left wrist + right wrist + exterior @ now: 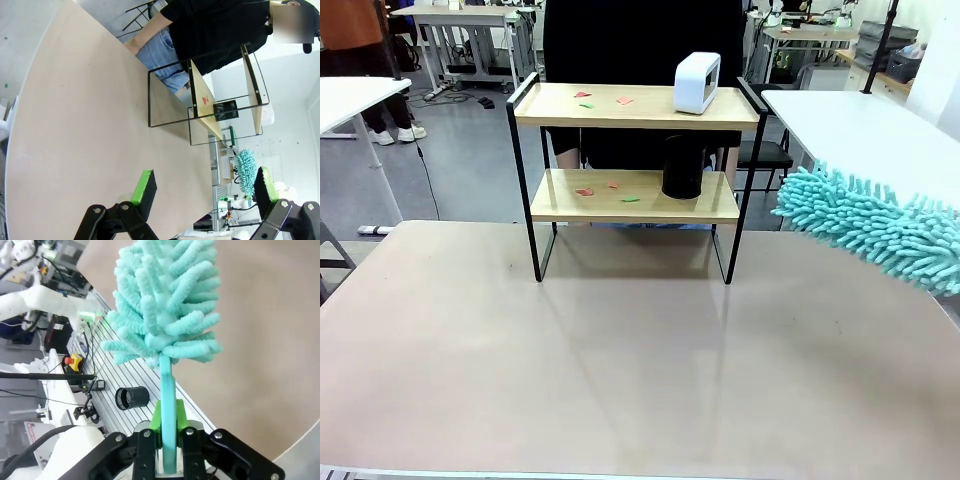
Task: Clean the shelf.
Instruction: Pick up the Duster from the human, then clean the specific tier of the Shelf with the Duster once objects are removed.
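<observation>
Front view | shelf bears scraps | right end effector clamps duster

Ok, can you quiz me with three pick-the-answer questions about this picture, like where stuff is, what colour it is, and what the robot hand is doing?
1. Where does the white rounded box stand?
A) on the top wooden board of the small black-framed shelf
B) on its lower board
C) on the floor

2. What colour is the fluffy duster?
A) pink
B) turquoise
C) yellow

3. How is the left gripper?
A) open, holding nothing
B) shut on the duster
C) shut on the box

Answers:
1 A: the box sits at the top board's right end.
2 B: its noodly strands are turquoise.
3 A: its green pads stand wide apart; the right gripper holds the duster.
</observation>
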You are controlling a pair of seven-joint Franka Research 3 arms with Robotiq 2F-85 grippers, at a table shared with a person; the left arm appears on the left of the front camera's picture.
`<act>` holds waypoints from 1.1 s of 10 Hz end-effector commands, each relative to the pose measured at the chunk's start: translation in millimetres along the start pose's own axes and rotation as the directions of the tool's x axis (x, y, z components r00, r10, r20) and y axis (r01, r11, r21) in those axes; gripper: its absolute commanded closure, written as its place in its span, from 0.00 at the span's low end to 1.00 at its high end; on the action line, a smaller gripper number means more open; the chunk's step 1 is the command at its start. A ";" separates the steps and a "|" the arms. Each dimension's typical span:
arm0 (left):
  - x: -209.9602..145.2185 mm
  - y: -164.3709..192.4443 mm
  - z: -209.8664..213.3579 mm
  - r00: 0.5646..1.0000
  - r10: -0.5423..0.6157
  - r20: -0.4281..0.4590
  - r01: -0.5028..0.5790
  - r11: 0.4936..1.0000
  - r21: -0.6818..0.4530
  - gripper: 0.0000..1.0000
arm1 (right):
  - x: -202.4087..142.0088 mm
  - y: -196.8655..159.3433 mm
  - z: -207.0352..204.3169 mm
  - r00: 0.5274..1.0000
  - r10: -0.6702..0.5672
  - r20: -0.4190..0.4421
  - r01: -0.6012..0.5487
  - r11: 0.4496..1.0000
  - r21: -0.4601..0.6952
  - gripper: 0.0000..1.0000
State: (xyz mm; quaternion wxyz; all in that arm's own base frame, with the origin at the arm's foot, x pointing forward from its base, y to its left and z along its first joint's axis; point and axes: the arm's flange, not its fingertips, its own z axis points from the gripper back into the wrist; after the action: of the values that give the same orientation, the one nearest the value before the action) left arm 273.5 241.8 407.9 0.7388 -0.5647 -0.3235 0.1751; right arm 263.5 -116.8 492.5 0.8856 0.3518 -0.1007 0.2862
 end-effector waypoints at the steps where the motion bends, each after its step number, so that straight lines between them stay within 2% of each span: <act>1: -0.2 -2.5 -0.7 1.000 0.001 0.002 -0.001 1.000 -0.015 0.00 | -4.0 1.7 1.8 1.000 -0.014 -0.008 0.014 1.000 -0.003 0.91; 11: -0.2 -2.5 -0.7 1.000 0.001 0.002 -0.001 1.000 -0.015 0.00 | -4.0 1.7 1.8 1.000 -0.014 -0.008 0.014 1.000 -0.003 0.91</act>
State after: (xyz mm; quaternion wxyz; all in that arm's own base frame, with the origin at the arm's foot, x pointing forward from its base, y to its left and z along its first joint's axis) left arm 273.5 241.7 408.0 0.7388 -0.5648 -0.3234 0.1750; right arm 262.6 -117.5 492.2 0.8862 0.3516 -0.0988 0.2849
